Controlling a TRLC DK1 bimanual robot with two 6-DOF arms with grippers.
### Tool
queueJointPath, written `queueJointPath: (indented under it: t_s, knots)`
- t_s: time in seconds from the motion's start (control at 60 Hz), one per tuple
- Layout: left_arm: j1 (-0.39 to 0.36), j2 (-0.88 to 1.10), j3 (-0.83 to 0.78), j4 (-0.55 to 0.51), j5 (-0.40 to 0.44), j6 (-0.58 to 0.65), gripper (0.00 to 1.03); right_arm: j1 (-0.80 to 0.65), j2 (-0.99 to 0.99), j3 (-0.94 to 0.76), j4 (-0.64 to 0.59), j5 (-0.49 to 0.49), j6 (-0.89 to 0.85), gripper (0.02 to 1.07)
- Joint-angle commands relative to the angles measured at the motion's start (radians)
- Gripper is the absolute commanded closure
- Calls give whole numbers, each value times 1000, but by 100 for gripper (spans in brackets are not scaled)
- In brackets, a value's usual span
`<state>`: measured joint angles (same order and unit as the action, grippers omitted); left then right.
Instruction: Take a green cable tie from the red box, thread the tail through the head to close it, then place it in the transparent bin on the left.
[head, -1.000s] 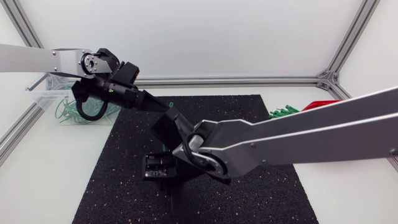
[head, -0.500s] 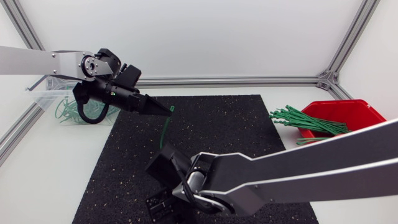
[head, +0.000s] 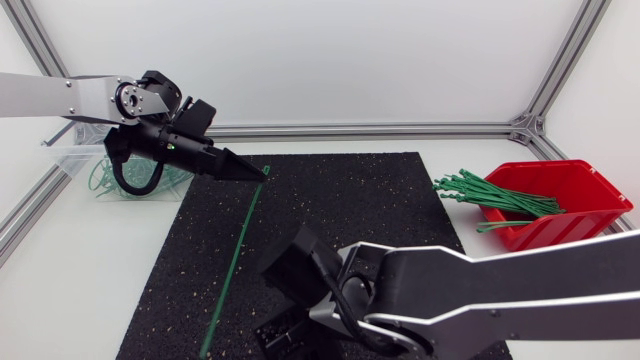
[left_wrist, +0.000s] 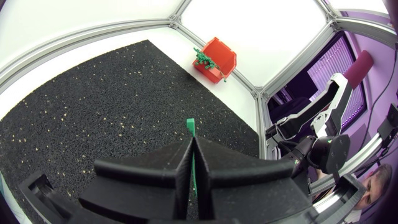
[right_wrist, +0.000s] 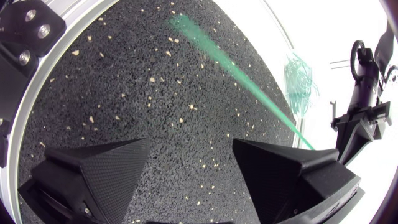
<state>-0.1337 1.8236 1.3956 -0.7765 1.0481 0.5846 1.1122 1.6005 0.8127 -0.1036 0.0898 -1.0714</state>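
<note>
The left arm (head: 60, 95) comes in from the left side, wrist bent so that the left tool (head: 258, 174) slants down toward the middle of the counter (head: 90, 270). Its wedge fingers are pressed together, pinching a green cable tie (head: 236, 255) near one end. The right arm (head: 520, 290) stretches across low at the near side. The right tool (right_wrist: 190, 146) faces down, its fingers spread wide apart.

Black speckled mat (head: 350, 200) on a white table (head: 80, 290), aluminium frame rails (head: 400, 129), bright white panels (head: 320, 60) behind.
</note>
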Motion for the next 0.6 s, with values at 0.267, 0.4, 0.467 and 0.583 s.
queueJointPath:
  t_s: [0.267,0.4,0.467,0.583]
  knots:
    - [-32,-30,14,-40,1,26,100,-72,-73,-89,-8,133,-44,7]
    - [-83,23,26,-43,1,21,100,-72,-68,-81,67,157,-44,7]
    - [-98,40,40,-46,1,21,101,-72,-54,-95,173,166,-76,7]
    - [-113,54,59,-46,1,15,101,-71,-24,-121,357,191,-150,7]
